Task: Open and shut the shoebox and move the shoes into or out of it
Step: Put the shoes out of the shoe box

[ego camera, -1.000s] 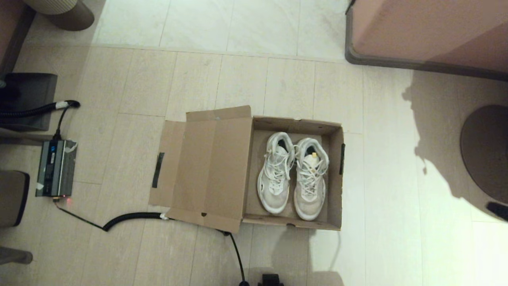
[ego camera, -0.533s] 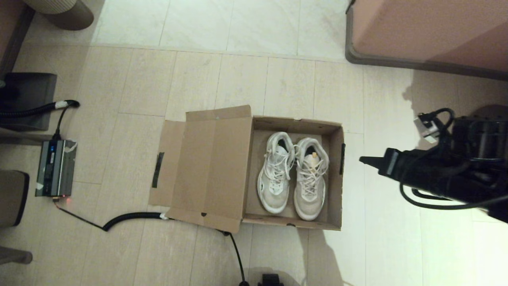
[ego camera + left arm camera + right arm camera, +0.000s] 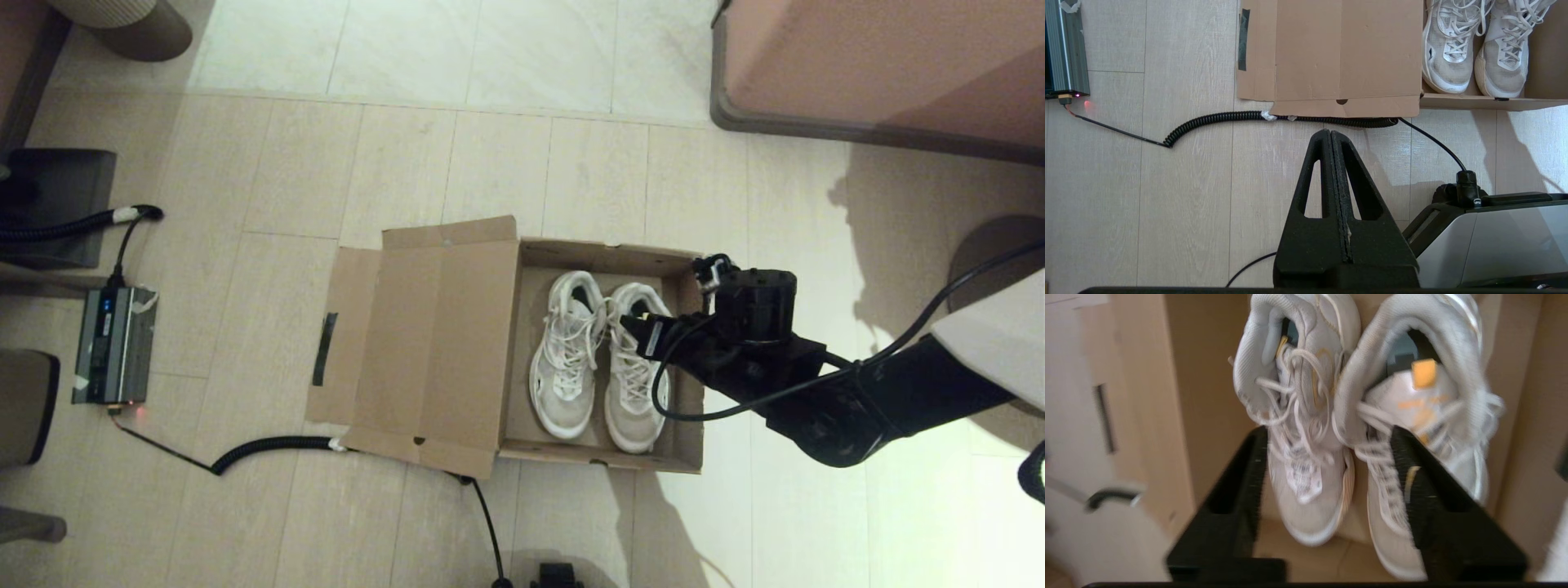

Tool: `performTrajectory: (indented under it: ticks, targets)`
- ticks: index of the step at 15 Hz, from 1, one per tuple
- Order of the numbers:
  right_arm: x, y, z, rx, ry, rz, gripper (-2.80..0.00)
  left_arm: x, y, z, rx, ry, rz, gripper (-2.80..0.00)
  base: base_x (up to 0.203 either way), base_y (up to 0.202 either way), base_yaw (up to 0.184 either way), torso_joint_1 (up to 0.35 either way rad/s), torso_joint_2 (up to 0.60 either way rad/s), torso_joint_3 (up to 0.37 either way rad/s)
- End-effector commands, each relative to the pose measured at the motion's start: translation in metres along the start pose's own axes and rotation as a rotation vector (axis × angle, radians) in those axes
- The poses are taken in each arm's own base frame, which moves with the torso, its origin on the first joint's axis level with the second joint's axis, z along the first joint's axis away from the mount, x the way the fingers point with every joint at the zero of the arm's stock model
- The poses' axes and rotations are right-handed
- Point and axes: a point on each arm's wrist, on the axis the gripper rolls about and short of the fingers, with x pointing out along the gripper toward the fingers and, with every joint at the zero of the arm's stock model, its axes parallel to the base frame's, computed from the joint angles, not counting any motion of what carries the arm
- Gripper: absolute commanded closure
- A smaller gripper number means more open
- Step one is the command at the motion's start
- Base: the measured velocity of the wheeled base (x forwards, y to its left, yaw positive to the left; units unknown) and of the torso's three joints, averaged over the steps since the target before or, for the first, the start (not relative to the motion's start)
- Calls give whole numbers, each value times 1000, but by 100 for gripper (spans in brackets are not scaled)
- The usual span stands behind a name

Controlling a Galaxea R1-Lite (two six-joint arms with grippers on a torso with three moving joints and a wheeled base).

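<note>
— Where are we seeing the shoes (image 3: 600,359)?
— Sitting side by side in the open shoebox (image 3: 690,384) — our right gripper (image 3: 633,324) is hanging over them, fingers spread wide.
— The left gripper (image 3: 1331,136)?
— Pressed closed, holding nothing.

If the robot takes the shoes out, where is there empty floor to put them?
Bare floor lies past the far wall of the shoebox, and on the robot's right of it, under the right gripper's arm. The box is crowded: the shoes nearly fill it. On the robot's left, the open lid and coiled cable take the floor.
</note>
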Motion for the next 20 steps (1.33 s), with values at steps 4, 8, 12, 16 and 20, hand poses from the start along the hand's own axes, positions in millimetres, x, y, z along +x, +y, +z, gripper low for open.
performTrajectory:
  ticks: [4, 8, 12, 16, 20]
  targets:
    - [39, 6, -29, -143, -21, -84, -280, 1, 0, -2, 0, 7, 0, 0, 0, 0, 0, 0, 0, 0]
    - [65, 16, -37, -160, -68, -84, -280, 1, 0, -2, 0, 10, 0, 0, 0, 0, 0, 0, 0, 0]
    - [89, 19, -42, -160, -97, -106, -280, 1, 0, -2, 0, 7, 0, 0, 0, 0, 0, 0, 0, 0]
    - [110, 13, -49, -174, -106, -149, -280, 1, 0, -2, 0, 7, 0, 0, 0, 0, 0, 0, 0, 0]
    - [116, 12, -47, -173, -120, -169, -280, 1, 0, -2, 0, 7, 0, 0, 0, 0, 0, 0, 0, 0]
